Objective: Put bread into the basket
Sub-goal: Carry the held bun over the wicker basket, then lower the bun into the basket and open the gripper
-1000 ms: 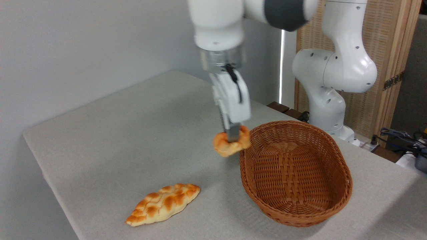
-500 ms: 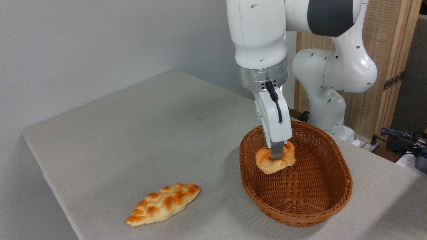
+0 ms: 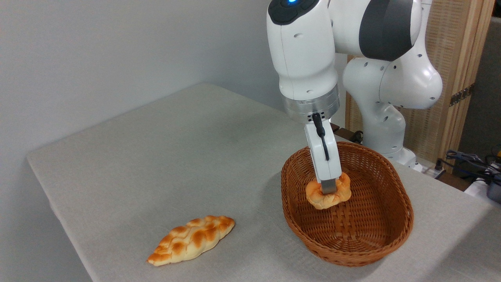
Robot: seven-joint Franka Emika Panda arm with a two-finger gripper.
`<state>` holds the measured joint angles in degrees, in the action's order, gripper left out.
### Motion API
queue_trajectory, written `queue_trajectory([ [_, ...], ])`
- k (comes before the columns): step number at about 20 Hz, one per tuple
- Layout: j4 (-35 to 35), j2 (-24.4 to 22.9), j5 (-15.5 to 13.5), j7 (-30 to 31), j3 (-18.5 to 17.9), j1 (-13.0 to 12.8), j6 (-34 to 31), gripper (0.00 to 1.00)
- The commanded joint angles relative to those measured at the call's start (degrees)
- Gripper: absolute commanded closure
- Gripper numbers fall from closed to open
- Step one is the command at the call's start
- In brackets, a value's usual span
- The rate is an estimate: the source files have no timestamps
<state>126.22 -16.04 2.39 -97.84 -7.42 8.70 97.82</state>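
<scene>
The bread (image 3: pixel 328 194), a small round golden-orange knotted bun, is low inside the basket. My gripper (image 3: pixel 329 189) is opening around it from above, the near finger running down the bun's front. The basket (image 3: pixel 405 211) is a large reddish-brown oval of wicker at the right of the table. Whether the bun touches the basket floor I cannot tell.
A longer braided loaf (image 3: pixel 191 239) with browned patches lies on the grey table (image 3: pixel 156 164) near its front edge, left of the basket. The arm's white base (image 3: pixel 385 125) stands behind the basket. Cables (image 3: pixel 469 162) and a wooden screen (image 3: pixel 454 78) sit at the far right.
My gripper carried the bun from left of the basket rim rightward over it, then lowered it further into the basket. The braided loaf and basket stayed put.
</scene>
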Motion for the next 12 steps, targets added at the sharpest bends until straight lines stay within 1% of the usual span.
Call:
queue_trajectory([
  [1, 0.69, 0.22, 0.95, -3.66, -3.03, -0.70, 3.25, 0.74],
  [2, 0.86, 0.57, 0.95, -4.63, -3.65, -0.70, 5.17, 0.69],
  [3, 1.13, 1.10, 1.03, -4.81, -4.00, -0.70, 6.32, 0.67],
  [5, 1.31, 1.19, 1.12, -4.90, -4.45, -0.70, 6.51, 0.62],
  [6, 1.31, 1.19, 2.17, -5.08, -4.53, -0.61, 6.77, 0.50],
  [7, 1.31, 1.28, 3.48, -5.08, -4.80, -0.61, 6.95, 0.22],
  [8, 1.31, 1.28, 3.49, -4.99, -4.80, -0.70, 6.95, 0.14],
  [9, 1.31, 1.28, 3.49, -5.08, -4.80, -0.70, 6.95, 0.09],
  [12, 1.13, 1.28, 3.67, -5.08, -4.80, -0.70, 6.95, 0.02],
])
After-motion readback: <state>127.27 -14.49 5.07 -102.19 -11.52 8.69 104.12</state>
